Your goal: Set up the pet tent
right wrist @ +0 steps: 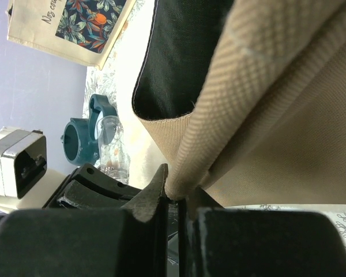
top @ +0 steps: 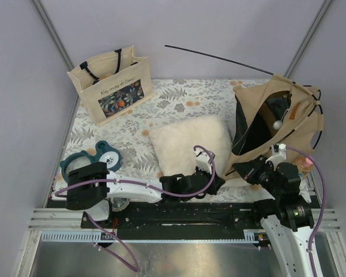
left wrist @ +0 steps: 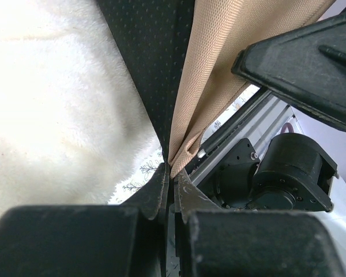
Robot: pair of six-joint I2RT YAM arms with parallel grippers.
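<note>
The tan fabric pet tent [top: 279, 112] on thin black poles stands half-risen at the right side of the table [top: 167, 104], which is spread with a leaf-print cloth. Its dark inside shows through the doorway, and a small white pompom [top: 277, 124] hangs in the opening. The walls sag and lean rather than stand taut. One long black pole [top: 219, 60] juts free from the top, out leftward above the table, and I see its far end seated in nothing.

Both arms work at the tent's near lower edge. The left claw [left wrist: 173, 179] is pressed together on a corner of the tan cloth beside the black lining. The right claw [right wrist: 176, 193] pinches a rolled tan hem close by.

Just left of the tent lies a fluffy cream-white square pillow [top: 187, 144]. Well off at the far left stands a beige tote bag [top: 112, 86] with black handles and a floral print. A teal plastic ring-shaped piece [top: 75, 163] sits at the near left.

To my eye the job is partway. The shell is up, but the loose pole wants seating and the base wants pulling square and flat on the table.
</note>
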